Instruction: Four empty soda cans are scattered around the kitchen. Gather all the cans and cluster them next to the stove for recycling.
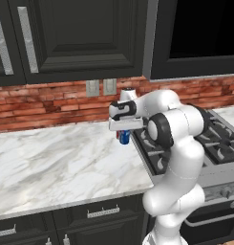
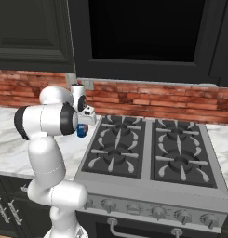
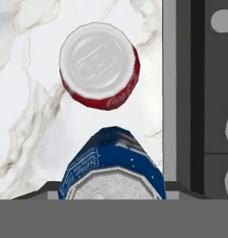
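1. A kitchen with a red brick wall, dark upper cabinets and a white marble table veined in grey; dark drawers with metal pulls run below the table's front edge.
2. The stove is stainless steel with black burner grates and a row of front knobs; it stands directly against the table's right end.
3. The white robot arm rises in front of the stove's left corner and bends over the strip of table just beside the stove.
4. The tool hangs below the arm's wrist, pointing down; a blue can sits directly under it, but its fingers are hidden, so I cannot tell whether it pinches the can or merely stands over it.
5. In the hand view the blue can is dark blue with white lettering and a silver top; it appears slightly tilted.
6. A red can with white script and a silver lid stands upright on the marble just beyond the blue one, close to the stove's steel edge; the two cans are near each other but apart.
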